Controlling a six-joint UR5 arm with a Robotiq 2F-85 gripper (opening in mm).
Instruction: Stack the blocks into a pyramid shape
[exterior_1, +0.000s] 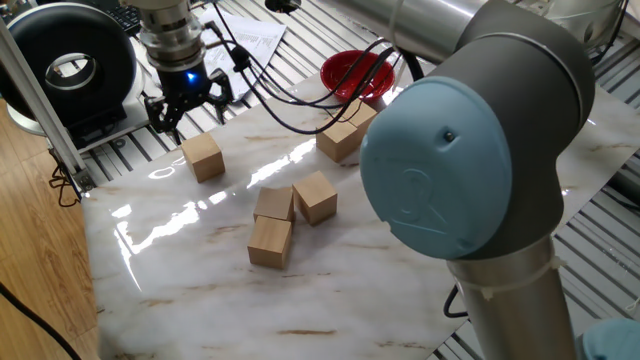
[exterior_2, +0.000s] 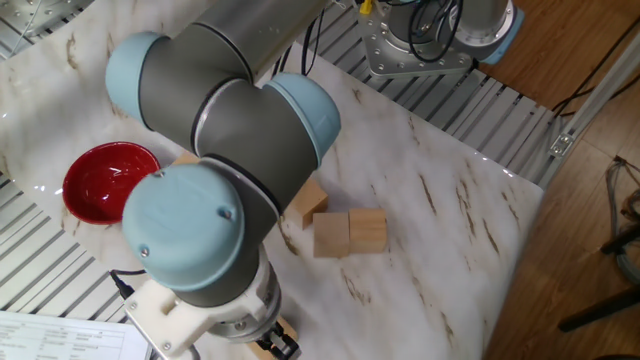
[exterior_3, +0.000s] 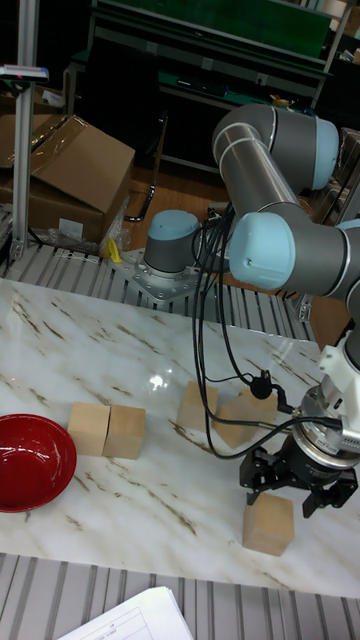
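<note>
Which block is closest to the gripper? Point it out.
The lone block at the table's edge, just below the open gripper. It stands apart, while the other blocks sit grouped: three mid-table, two by the red bowl.

a lab or workshop: a marble-patterned table (exterior_3: 60, 330) on a slotted aluminium frame (exterior_2: 470, 95), an open cardboard box (exterior_3: 65, 175) on the wooden floor (exterior_2: 590, 150), and green-topped shelving (exterior_3: 200, 30) behind.

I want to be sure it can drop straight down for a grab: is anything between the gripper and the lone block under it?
Nothing visible: the open gripper hangs just above the lone block, with only air between.
</note>
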